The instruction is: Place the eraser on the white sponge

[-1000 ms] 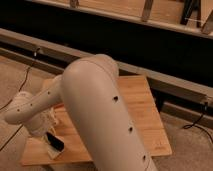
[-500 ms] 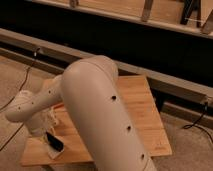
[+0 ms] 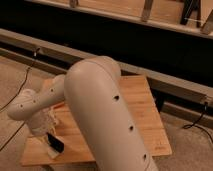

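Gripper point(image 3: 50, 142) low at near left of wooden tabletop point(image 3: 145, 115), under pale wrist. Dark flat block at its tip, probably eraser point(image 3: 56, 145); fingers seem to pinch it, not sure. Black, oblong, only small part visible. White sponge visible just under dark block. Advice: carry eraser level, lower flat on sponge middle, release gently because soft surface.

Claw point(image 3: 54, 145) low, arm folded down.
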`<state>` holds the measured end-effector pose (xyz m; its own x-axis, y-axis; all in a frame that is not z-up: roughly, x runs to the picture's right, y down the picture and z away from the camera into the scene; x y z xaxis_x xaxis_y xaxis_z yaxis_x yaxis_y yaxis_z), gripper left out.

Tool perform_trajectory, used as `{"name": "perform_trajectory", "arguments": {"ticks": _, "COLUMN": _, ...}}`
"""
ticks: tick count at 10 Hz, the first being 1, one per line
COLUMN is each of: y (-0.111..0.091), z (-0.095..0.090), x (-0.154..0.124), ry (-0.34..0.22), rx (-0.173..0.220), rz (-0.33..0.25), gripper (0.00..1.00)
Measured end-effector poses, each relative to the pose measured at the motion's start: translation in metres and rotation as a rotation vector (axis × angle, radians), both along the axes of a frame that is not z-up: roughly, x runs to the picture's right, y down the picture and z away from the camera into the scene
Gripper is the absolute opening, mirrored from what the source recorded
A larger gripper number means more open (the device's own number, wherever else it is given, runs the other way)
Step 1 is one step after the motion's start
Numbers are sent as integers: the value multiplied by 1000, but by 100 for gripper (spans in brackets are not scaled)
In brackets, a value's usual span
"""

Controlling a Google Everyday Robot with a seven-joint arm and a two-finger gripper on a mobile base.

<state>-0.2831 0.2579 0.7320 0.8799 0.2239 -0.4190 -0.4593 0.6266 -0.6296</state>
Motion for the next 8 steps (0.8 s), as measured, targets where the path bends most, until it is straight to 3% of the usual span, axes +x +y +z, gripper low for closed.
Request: {"name": "perform_trajectory", "arguments": {"ticks": 8, "y": 13, "z": -4, "x": -6, "ry": -22, "rx": -32, "rz": -33, "gripper": 3}}
